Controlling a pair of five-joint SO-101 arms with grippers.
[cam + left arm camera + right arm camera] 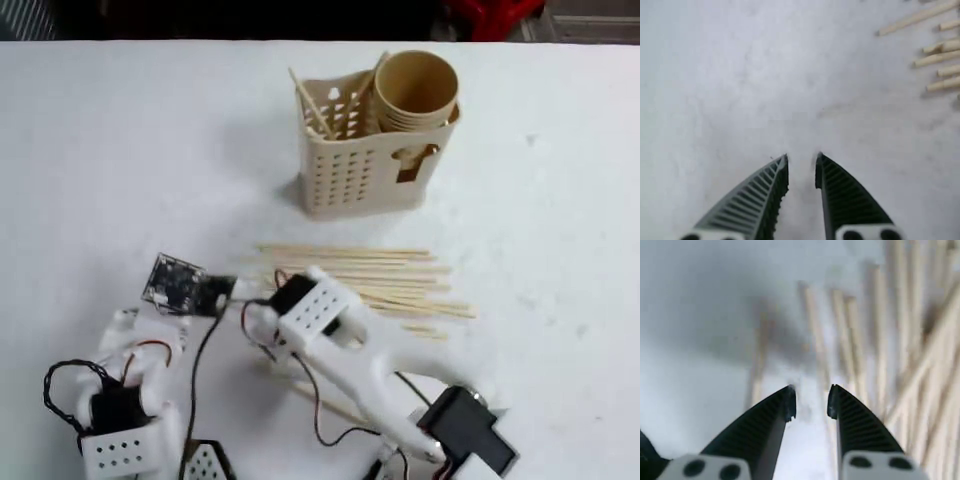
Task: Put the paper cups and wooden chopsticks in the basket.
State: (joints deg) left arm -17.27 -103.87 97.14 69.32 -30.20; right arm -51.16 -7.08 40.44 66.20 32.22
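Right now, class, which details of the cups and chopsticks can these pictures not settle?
Number of paper cups: high view, the basket wall hides the stack's lower part.
Number of loose chopsticks: high view, the right arm covers some; left wrist view, the edge cuts them off.

A basket [365,165] was set toward the far side of the table [120,150], with paper cups [415,90] stacked in its right part and chopsticks [318,108] leaned in its left. Before it, loose chopsticks [400,280] were spread on the table, and the right gripper [811,402] was held at their left end.
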